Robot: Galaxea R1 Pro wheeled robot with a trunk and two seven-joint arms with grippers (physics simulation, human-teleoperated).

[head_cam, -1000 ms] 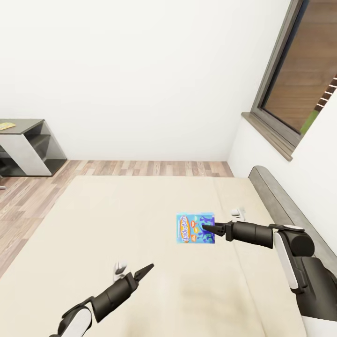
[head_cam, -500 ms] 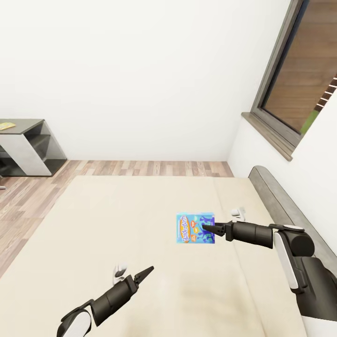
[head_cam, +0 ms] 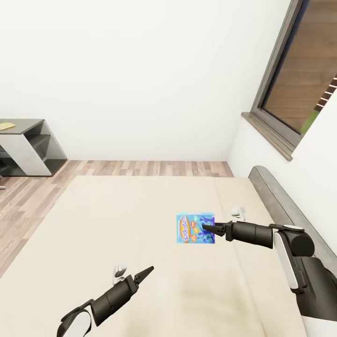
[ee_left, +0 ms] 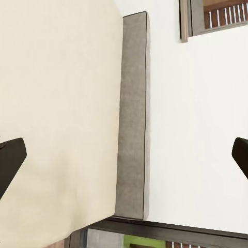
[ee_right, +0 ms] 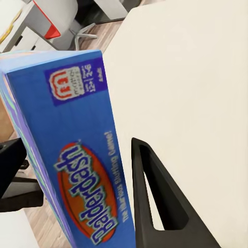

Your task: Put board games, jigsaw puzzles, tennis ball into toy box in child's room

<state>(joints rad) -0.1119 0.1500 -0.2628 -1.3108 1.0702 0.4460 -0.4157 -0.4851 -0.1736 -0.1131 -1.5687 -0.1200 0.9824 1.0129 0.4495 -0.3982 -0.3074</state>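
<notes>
Over the beige bed (head_cam: 117, 220), right gripper (head_cam: 209, 229) reached out from the headboard side, fingers (ee_right: 155, 206) clamped on the mostly blue board game (head_cam: 195, 228). Held clear of the mattress, box face turned up toward the head camera, one edge pinched between the dark fingertips. Seen close from the right wrist: blue side panel (ee_right: 77, 155) with an orange oval logo, one finger pressed along it and the other on the far side of the box.

Lower and nearer the robot, left gripper (head_cam: 146, 272) hovered above the mattress, well apart from the game, holding nothing. Fingers (ee_left: 9, 157) spread wide in the left wrist view, one tip at each side of the frame; between them, the bed's grey headboard (ee_left: 133, 113) against the white wall (ee_left: 196, 119).

Farther off, beyond the foot of the bed, light wood-plank floor (head_cam: 140, 167). At the far left, the dark grey end of the bench (head_cam: 28, 145) with open shelves, a flat yellowish item (head_cam: 6, 125) on its top, too small to identify. Upper right, dark-framed window (head_cam: 299, 70) above the headboard.
</notes>
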